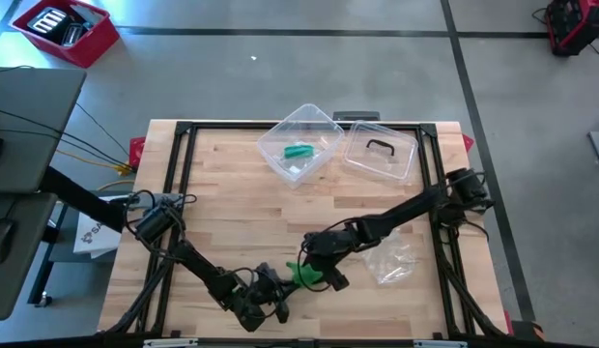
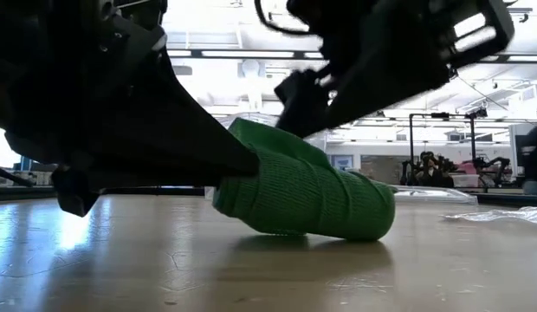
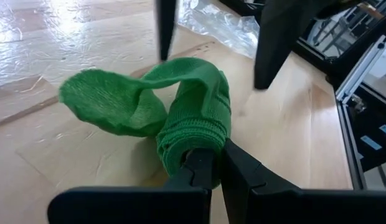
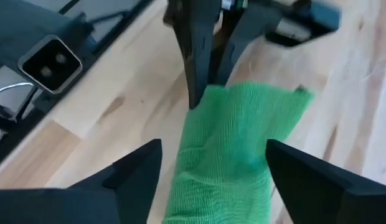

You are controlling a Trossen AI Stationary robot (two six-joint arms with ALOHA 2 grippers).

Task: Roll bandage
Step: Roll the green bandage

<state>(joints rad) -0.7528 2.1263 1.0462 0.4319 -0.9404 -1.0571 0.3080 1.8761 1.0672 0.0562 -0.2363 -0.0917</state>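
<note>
A green bandage (image 1: 304, 274), partly rolled, lies on the wooden table near its front edge. It also shows in the low view (image 2: 312, 199). A loose tail (image 3: 106, 106) curls up off the roll above the table. My left gripper (image 3: 213, 171) is shut on one end of the roll. My right gripper (image 4: 215, 168) is open and hovers over the roll, one finger on either side of it. Whether these fingers touch the bandage I cannot tell. My left gripper pinches the roll's end (image 3: 192, 144) between its two fingers. The fingers come low and nearly level from the table's left and lie along the roll. The roll rests on the table, its held end a little raised (image 2: 238, 186). The tail is slack.
A clear plastic box (image 1: 299, 145) with a green roll inside stands at the table's far middle, its lid (image 1: 382, 155) beside it. A crumpled clear wrapper (image 1: 391, 261) lies to the right of the bandage. A red bin (image 1: 63, 29) sits on the floor.
</note>
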